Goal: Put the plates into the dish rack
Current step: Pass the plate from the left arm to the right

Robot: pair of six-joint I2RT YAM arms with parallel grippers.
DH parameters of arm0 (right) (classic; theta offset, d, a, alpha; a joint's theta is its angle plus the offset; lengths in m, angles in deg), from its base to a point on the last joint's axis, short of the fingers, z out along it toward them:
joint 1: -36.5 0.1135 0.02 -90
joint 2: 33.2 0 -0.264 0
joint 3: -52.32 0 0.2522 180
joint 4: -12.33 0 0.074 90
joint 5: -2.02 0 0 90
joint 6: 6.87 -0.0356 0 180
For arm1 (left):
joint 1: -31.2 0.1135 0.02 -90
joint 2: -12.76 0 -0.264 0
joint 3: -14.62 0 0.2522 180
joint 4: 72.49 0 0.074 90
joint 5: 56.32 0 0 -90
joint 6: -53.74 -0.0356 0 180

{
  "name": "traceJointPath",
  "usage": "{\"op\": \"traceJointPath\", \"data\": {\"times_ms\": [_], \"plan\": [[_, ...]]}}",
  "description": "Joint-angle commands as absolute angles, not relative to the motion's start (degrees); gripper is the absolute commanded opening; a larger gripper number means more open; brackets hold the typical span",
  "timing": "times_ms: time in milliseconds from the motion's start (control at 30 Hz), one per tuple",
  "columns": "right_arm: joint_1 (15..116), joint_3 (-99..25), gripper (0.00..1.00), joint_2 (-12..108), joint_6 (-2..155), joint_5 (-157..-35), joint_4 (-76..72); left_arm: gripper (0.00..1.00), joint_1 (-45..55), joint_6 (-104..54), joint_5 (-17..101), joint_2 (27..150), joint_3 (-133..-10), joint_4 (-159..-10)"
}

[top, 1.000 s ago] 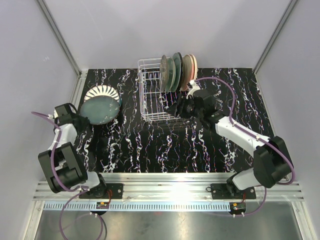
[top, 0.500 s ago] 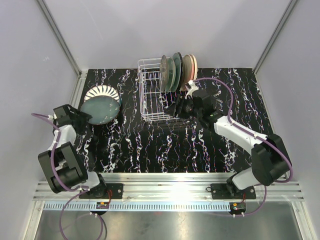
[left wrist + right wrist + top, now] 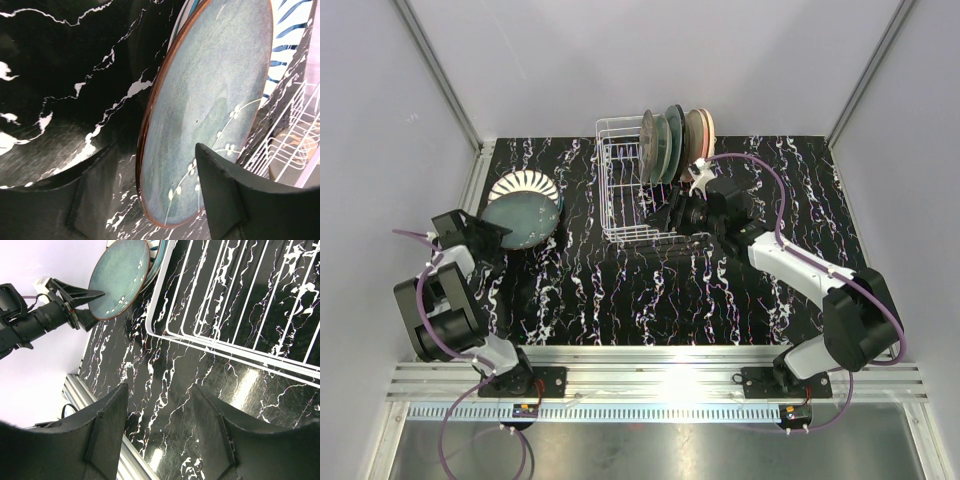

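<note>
A blue-green plate [image 3: 520,220] with a brown rim leans tilted on a white striped plate [image 3: 518,184] at the table's left. My left gripper [image 3: 492,234] is open, and the plate's lower edge [image 3: 210,100] stands between its fingers [image 3: 225,195] with a gap on the back side. The striped plate [image 3: 295,30] shows behind it. The white wire dish rack [image 3: 625,195] holds several plates [image 3: 675,140] upright at its far right end. My right gripper [image 3: 666,214] hovers open and empty [image 3: 160,389] by the rack's near right side.
In the right wrist view the rack's bottom wires [image 3: 225,350] span the upper right, with the blue-green plate [image 3: 120,280] and left gripper [image 3: 95,302] beyond. The aluminium rail [image 3: 650,375] borders the near edge. Grey walls enclose the table.
My left gripper has gone from nearly shut to open around the blue-green plate's edge, and its arm shifted slightly. The right gripper hardly moved by the rack.
</note>
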State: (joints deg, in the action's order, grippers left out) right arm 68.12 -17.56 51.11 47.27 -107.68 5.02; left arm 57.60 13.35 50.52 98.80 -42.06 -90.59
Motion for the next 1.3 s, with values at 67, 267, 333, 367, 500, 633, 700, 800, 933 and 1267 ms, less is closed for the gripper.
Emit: {"op": "traceJointPath", "data": {"times_ms": [67, 267, 333, 367, 500, 633, 700, 800, 933, 1267], "plan": [[67.9, -18.7, 0.61, 51.7, 47.6, -108.9, 7.9, 0.49, 58.0, 15.9, 53.3, 100.0, -41.3, -83.5], [68.0, -18.7, 0.61, 51.7, 47.4, -108.6, 7.3, 0.27, 58.1, 16.2, 53.6, 100.3, -41.6, -83.2], [67.9, -18.8, 0.61, 51.5, 47.4, -108.6, 7.3, 0.21, 58.0, 16.5, 53.5, 99.2, -41.2, -83.2], [67.9, -18.9, 0.61, 51.5, 47.3, -108.6, 7.2, 0.16, 58.0, 16.6, 53.3, 98.5, -40.7, -83.3], [67.9, -19.7, 0.61, 51.4, 47.3, -108.7, 6.3, 0.08, 58.0, 17.4, 52.6, 94.1, -39.4, -83.0], [67.9, -20.3, 0.61, 50.8, 47.4, -108.6, 5.4, 0.0, 58.2, 18.5, 53.4, 89.9, -39.7, -81.3], [68.0, -20.6, 0.61, 50.7, 47.4, -108.6, 5.2, 0.0, 58.3, 18.6, 53.9, 88.3, -40.8, -81.8], [67.9, -21.8, 0.61, 50.6, 47.8, -108.7, 3.4, 0.0, 58.2, 18.6, 55.5, 86.8, -42.9, -82.1], [67.8, -23.1, 0.61, 50.6, 48.1, -108.5, 2.2, 0.0, 58.1, 18.9, 57.2, 84.2, -44.1, -81.0], [67.9, -28.1, 0.61, 52.5, 48.6, -110.2, -0.3, 0.0, 54.0, 19.8, 68.1, 79.7, -46.3, -72.4]]}}
